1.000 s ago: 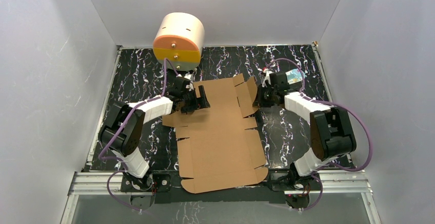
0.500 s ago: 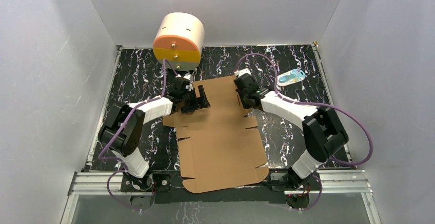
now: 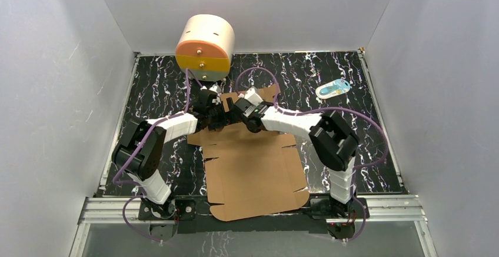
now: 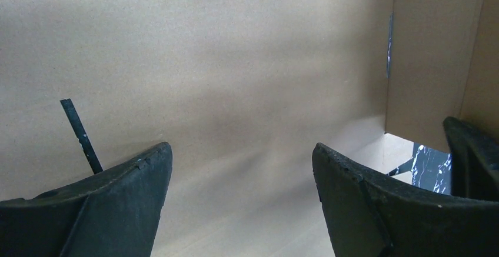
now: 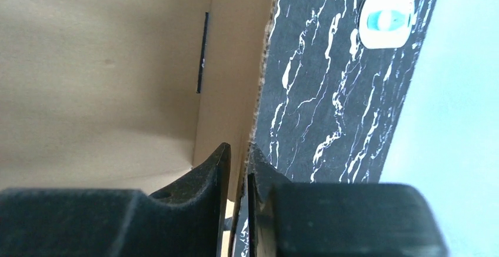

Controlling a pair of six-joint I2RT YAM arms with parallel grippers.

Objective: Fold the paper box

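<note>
Though mostly flat, slotted brown paper box (image 3: pixel 253 169)

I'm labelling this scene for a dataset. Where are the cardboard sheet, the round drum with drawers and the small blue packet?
cardboard sheet (image 3: pixel 253 163): top external view, its flat middle panel.
round drum (image 3: pixel 206 30): top external view, its cream curved side.
small blue packet (image 3: pixel 333 87): top external view, its middle.

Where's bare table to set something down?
Right strip of table, between right arm and edge, nearer than blue packet; far-left corner, beside drum. Crowded where left gripper meets right gripper over the paper box.
</note>
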